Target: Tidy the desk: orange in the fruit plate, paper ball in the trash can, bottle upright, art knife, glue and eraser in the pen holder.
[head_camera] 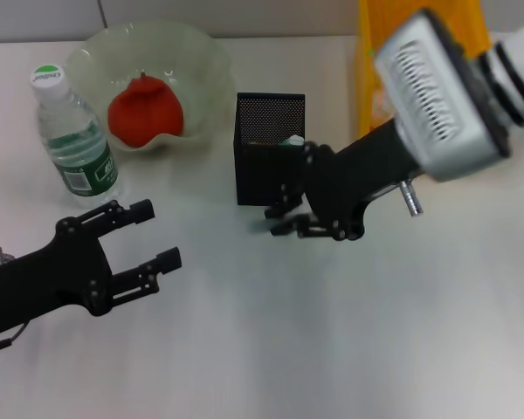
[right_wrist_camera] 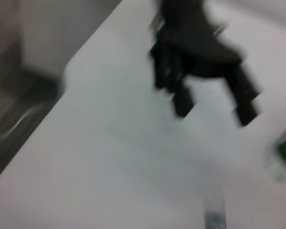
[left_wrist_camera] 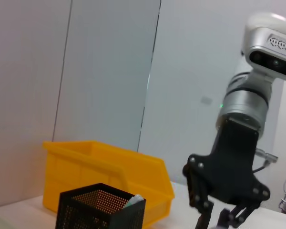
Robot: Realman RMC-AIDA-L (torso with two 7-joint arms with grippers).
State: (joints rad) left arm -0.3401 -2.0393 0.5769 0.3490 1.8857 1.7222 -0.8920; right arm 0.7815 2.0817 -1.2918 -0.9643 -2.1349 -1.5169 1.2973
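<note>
Most of the tidying looks done, judging by how things lie. The orange (head_camera: 145,111) sits in the fruit plate (head_camera: 201,61) near the far edge of the table (head_camera: 262,349), its rounded body giving no clear long axis. The bottle (head_camera: 70,131) stands upright just beside the plate, toward the table's left edge, its long axis vertical and its cap pointing up, which is the pose the task asks for. The pen holder (head_camera: 269,148) stands near the middle of the far edge, mouth upward, and something pale pokes above its rim at the corner nearest the right arm; I cannot tell which of the small items it is. No paper ball, knife, glue or eraser lies loose on the table in the head view. The yellow bin (left_wrist_camera: 109,176) sits just behind the holder by the far right corner, probably serving as the trash can.

The right end effector (head_camera: 284,218) hangs low just in front of the holder's near right corner, fingers nearly closed and most likely holding something, a position that fits a drop into the holder. The left end effector (head_camera: 148,236) rests near the table's left edge, in front of the bottle, released and empty, apparently parked out of the way.
</note>
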